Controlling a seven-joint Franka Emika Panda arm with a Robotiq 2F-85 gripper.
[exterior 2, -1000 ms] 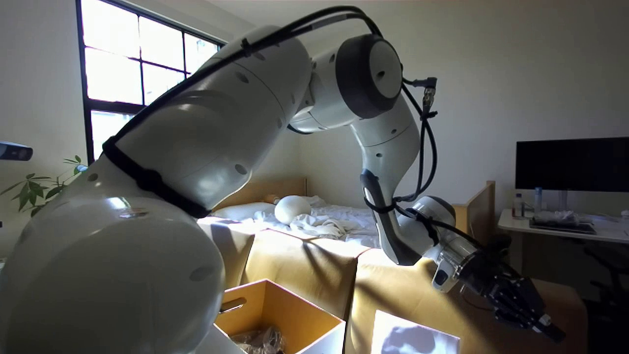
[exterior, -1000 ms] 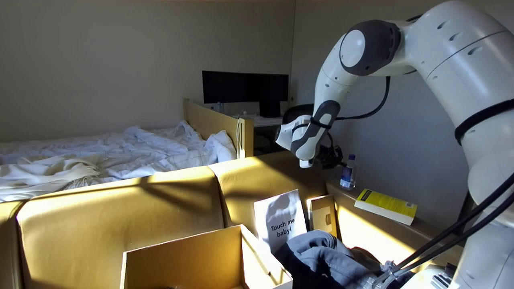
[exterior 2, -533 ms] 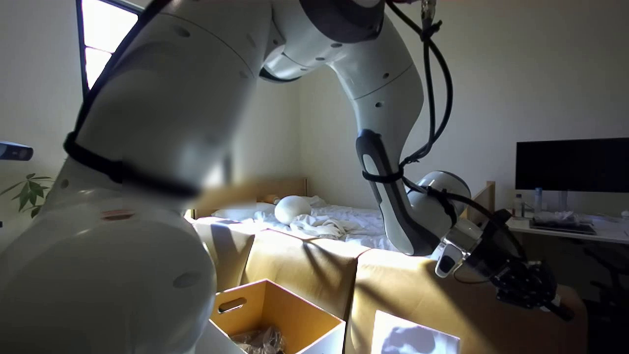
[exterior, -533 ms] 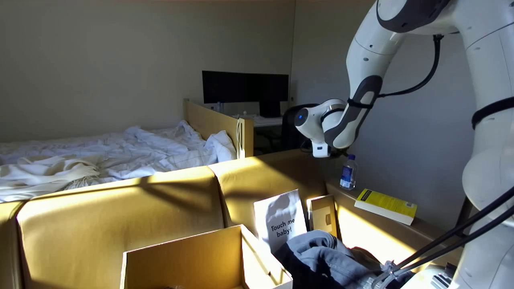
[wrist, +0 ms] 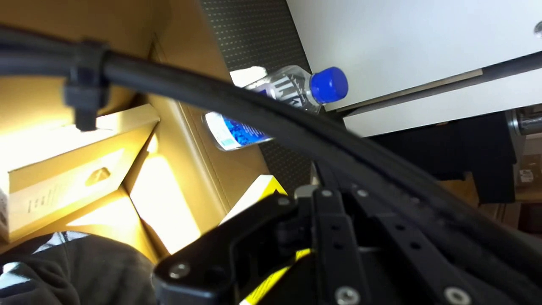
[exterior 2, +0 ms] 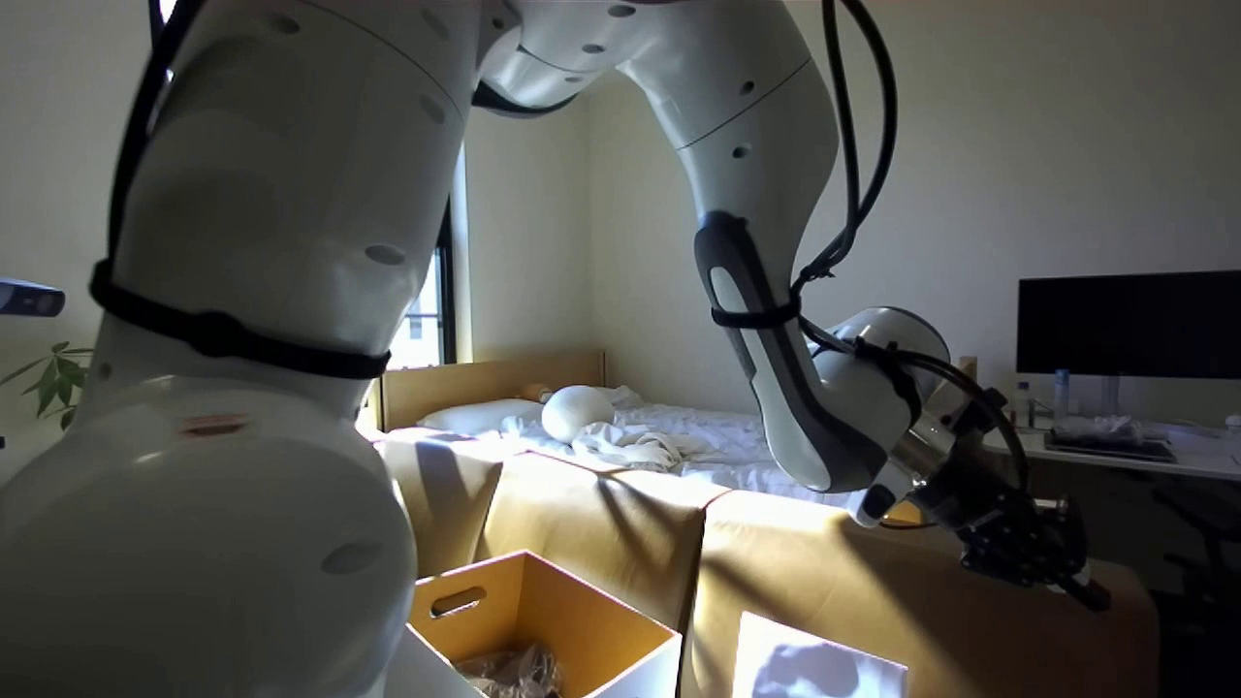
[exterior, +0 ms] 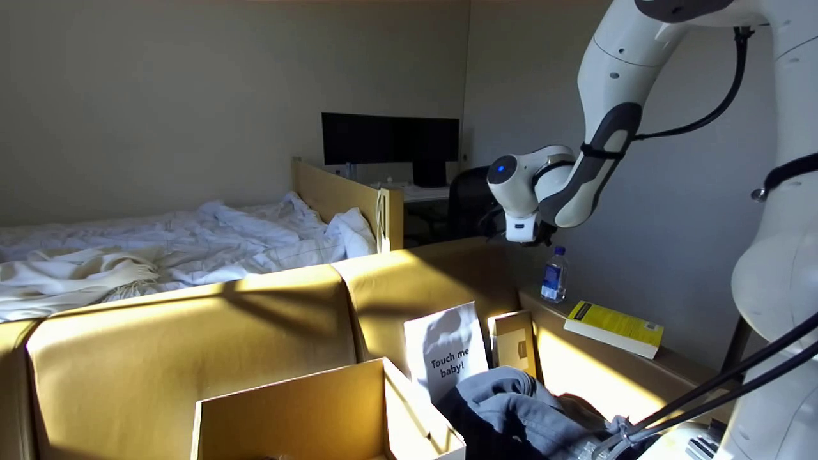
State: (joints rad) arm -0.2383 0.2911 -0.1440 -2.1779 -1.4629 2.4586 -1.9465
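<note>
My gripper (wrist: 312,192) is black and looks shut, with its fingertips together and nothing seen between them. In an exterior view it also shows (exterior 2: 1081,586), pointing down over the sofa's far end. In an exterior view the white hand (exterior: 523,204) mostly hides the fingers. A clear water bottle (exterior: 553,276) with a blue cap stands on the sofa armrest, just below and beside the hand. It also shows in the wrist view (wrist: 292,87), partly covered by a black cable. A yellow book (exterior: 615,327) lies on the armrest nearer the arm base; the fingers partly cover it in the wrist view (wrist: 250,197).
A tan sofa (exterior: 192,338) runs across the scene. An open box (exterior 2: 591,620) holds crumpled plastic. A white "Touch me baby!" sign (exterior: 441,345), a small carton (exterior: 516,345) and dark cloth (exterior: 511,402) are on the seat. A desk (exterior 2: 1202,456) stands behind.
The arm has lifted and folded back. In an exterior view the hand has moved right and a little up, nearer above the bottle. The bottle and book have not moved.
</note>
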